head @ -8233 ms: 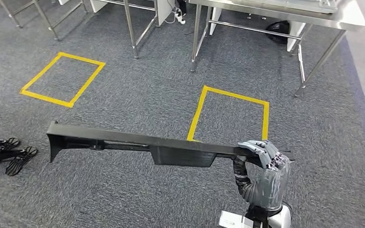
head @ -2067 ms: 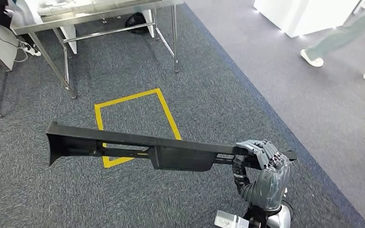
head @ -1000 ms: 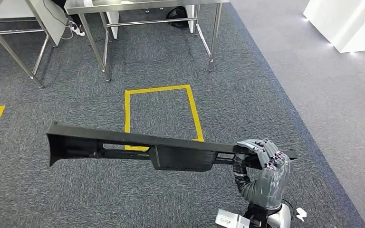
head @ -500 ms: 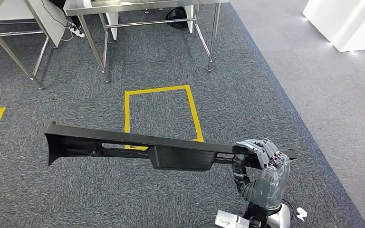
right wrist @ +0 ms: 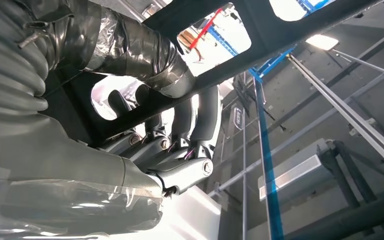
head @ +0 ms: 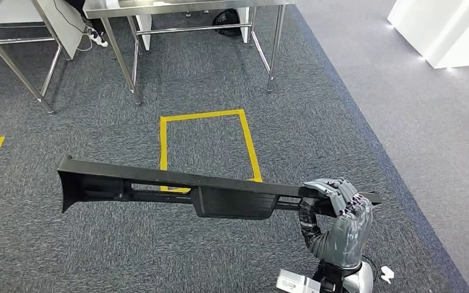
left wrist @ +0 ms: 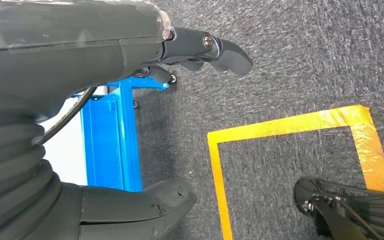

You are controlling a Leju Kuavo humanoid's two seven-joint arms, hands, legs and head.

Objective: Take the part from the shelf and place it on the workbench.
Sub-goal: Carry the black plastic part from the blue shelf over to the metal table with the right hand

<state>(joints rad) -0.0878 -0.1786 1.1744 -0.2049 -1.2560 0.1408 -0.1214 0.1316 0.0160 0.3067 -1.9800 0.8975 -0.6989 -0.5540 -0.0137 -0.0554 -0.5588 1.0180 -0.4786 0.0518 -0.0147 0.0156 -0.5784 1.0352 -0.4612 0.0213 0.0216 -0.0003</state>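
The part (head: 177,189) is a long black plastic beam with a boxy middle and a flared left end. It hangs level above the carpet, across the head view. My right hand (head: 336,213) grips it near its right end, fingers wrapped over the top; the right wrist view has the same hand (right wrist: 145,150) curled around the part's black bar (right wrist: 260,35). The steel workbench (head: 189,6) stands ahead at the top of the head view. My left hand (left wrist: 70,55) hangs over the floor with thumb and fingers apart and nothing in it.
A yellow taped square (head: 207,146) marks the grey carpet between me and the workbench legs (head: 272,49). A second steel table (head: 12,55) stands at the left, a white block (head: 452,30) at the far right. A blue frame (left wrist: 110,140) stands near my left hand.
The camera has swung round over the last seconds, so the workbench and yellow square now lie straight ahead. The part and my right hand keep the same pose.
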